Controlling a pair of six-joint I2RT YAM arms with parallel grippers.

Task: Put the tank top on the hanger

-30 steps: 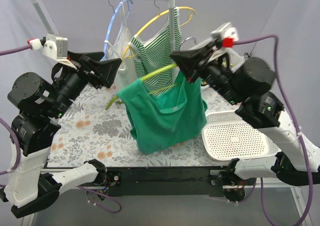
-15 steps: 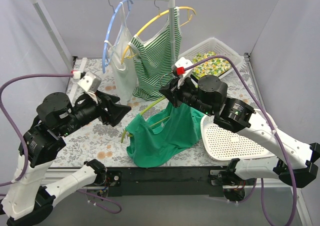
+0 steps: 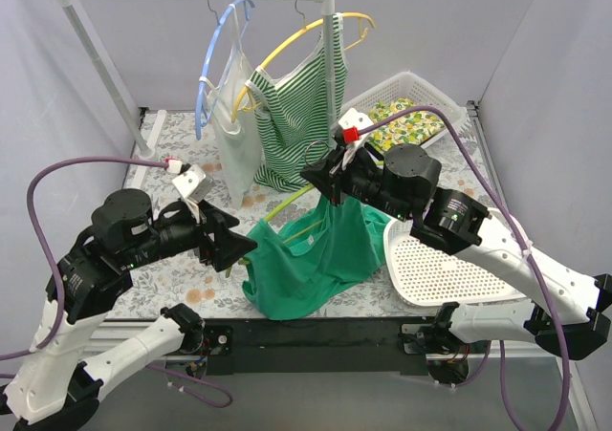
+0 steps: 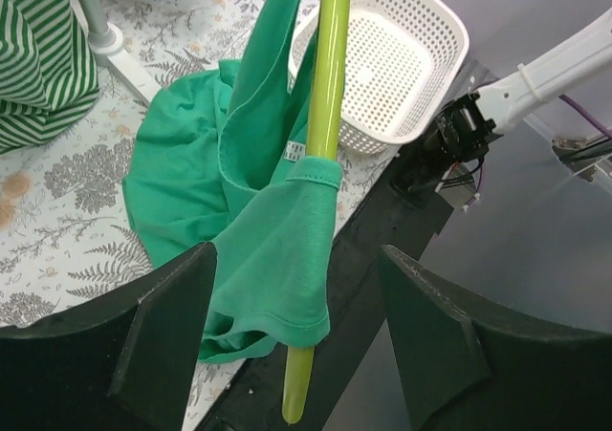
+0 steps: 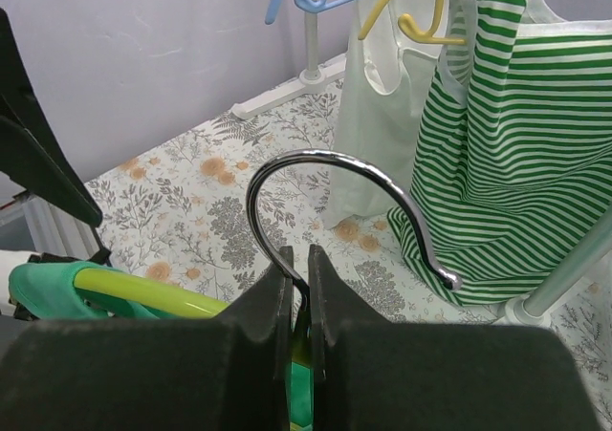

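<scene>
So the right gripper (image 5: 298, 259) was pinched tight on the neck of the hanger (image 5: 143, 292), right under its metal hook (image 5: 330, 163), jaws basically closed with just the wire between them; the left gripper (image 4: 296, 297) was spread wide with nothing in it, one finger either side of the hanger's low end but not touching it as far as I could tell; from overhead the hanger hung tilted, hook end up by the right gripper, other end dipping toward the left one; the tank top (image 3: 316, 259) was partly on: one strap (image 4: 311, 178) looped over the low arm near its tip, the rest drooping down and bunching on the flowery table (image 4: 57, 249) at the near edge, just beside the white basket (image 3: 449, 269); I couldn't see clearly whether the other strap was seated; handling-wise the top looked light, floppy and a bit stretchy, so I'd expect it to sag and slide off that smooth plastic easily; my take was to grab it by a strap or the neckline hem, a small pinch of edge, not a fistful of the body; the hanger looked thin but stiff, best held by the neck.
</scene>
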